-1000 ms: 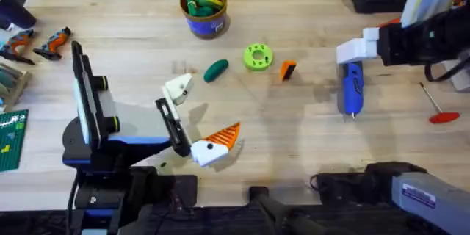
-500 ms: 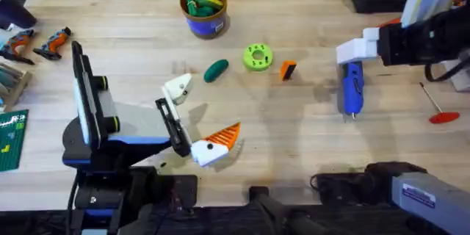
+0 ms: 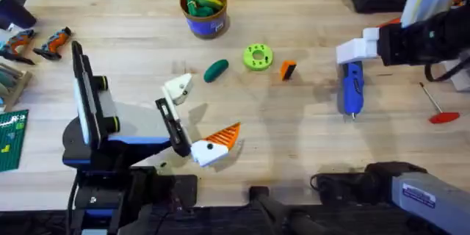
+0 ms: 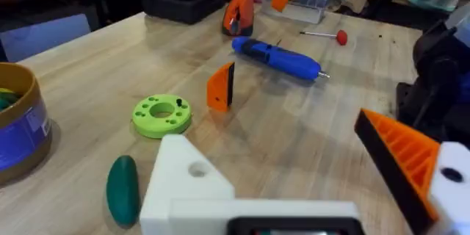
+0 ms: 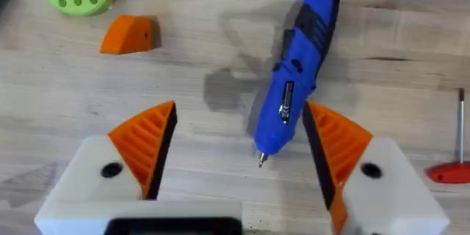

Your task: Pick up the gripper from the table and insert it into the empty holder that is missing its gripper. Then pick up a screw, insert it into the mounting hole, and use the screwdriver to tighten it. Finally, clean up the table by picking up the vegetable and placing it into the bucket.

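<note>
Two arms are sharing the table (image 3: 308,154), and the first step — fetching the loose gripper (image 3: 288,70) — is not yet done. The left arm is lying low at the near left, its left gripper (image 3: 198,114) spread wide: one finger is carrying an orange tip, while the other is the bare white holder (image 3: 178,88), pointing toward the middle of the table. The right gripper (image 5: 239,154) is hanging over the right side with its orange pads (image 5: 147,143) standing apart and nothing between them; the wrist view is showing the screwdriver (image 3: 352,89) lying flat beneath that gap, not clamped.

The bucket (image 3: 204,11) is sitting at the far centre, already holding green and yellow pieces. The vegetable (image 3: 216,70) is resting just right of the holder, with a lime-green disc (image 3: 258,56) between it and the orange piece.

Doing this step well probably means the right arm shifting left, away from the screwdriver, and closing on the orange wedge across its flat sides — keeping the black face turned the way the fitted tip on the neighbouring finger is sitting, so it can slide squarely onto the holder. The left arm is best held steady as the receiving mount.
</note>
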`<state>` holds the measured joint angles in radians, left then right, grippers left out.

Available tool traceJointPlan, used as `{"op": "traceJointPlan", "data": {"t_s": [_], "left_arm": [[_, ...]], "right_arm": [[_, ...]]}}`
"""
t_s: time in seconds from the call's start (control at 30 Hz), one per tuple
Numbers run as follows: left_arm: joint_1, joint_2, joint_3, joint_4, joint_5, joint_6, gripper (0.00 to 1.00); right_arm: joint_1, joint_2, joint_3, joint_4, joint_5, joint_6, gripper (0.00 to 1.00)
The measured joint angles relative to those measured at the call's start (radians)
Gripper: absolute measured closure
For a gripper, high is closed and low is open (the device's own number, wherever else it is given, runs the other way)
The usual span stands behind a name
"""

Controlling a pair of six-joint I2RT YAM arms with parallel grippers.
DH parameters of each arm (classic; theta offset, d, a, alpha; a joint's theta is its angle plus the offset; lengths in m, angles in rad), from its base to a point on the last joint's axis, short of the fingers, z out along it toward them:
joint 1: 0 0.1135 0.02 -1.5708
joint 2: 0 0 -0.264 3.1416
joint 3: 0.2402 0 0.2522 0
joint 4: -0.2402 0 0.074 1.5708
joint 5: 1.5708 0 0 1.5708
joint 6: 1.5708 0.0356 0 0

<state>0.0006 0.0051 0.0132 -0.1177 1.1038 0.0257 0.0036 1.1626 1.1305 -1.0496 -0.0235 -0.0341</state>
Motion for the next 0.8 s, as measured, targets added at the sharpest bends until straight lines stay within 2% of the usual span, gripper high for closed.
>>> {"op": "traceJointPlan", "data": {"t_s": [0.8], "left_arm": [[0.000, 0.000, 0.000, 0.000, 0.000, 0.000, 0.015]], "right_arm": [[0.000, 0.000, 0.000, 0.054, 0.000, 0.005, 0.011]]}}
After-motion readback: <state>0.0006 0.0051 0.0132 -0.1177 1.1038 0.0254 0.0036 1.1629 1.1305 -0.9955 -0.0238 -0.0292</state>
